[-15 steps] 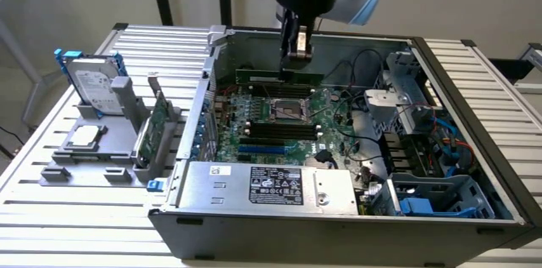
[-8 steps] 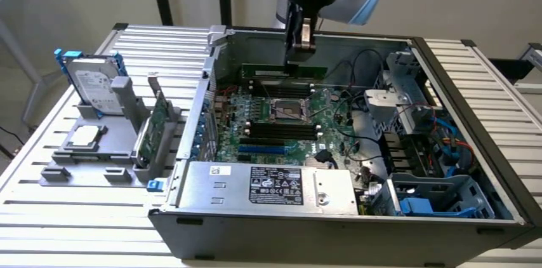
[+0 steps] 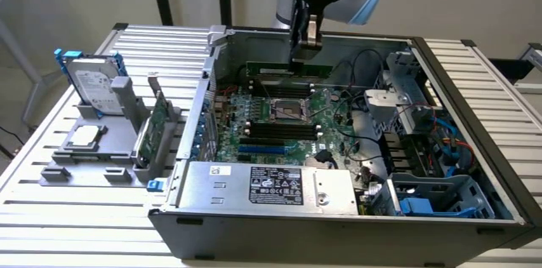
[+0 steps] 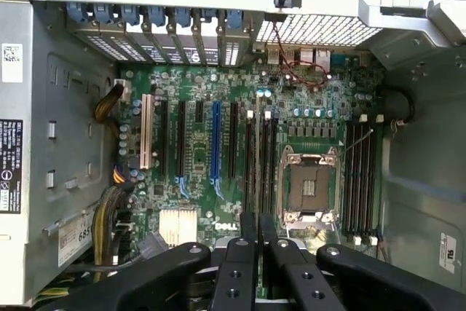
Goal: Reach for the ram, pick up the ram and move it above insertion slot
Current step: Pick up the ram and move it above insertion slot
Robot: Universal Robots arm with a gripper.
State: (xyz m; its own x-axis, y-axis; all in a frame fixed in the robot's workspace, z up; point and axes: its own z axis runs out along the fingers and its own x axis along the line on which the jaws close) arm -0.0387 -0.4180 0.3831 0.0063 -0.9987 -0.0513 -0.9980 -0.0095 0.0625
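In the exterior view my gripper point(image 3: 303, 52) hangs inside the open computer case, shut on the ram point(image 3: 284, 69), a long thin green stick held level by its upper edge. The stick hovers over the middle of the motherboard point(image 3: 254, 147), above the slots on the near side of the CPU socket point(image 3: 288, 110). In the wrist view my black fingers point(image 4: 247, 232) are pressed together, and the ram's thin edge point(image 4: 257, 172) runs out from between them along the dark memory slots point(image 4: 271, 154) beside the CPU socket point(image 4: 309, 187). A second bank of slots point(image 4: 360, 180) lies on the socket's other side.
The case walls point(image 3: 212, 58) ring the board. A silver power supply point(image 3: 271, 185) sits at the near side, and cables and drive cages point(image 3: 423, 134) crowd the exterior view's right. Outside the case, a grey stand holds a hard drive point(image 3: 93, 84) and a broader green card point(image 3: 152, 131).
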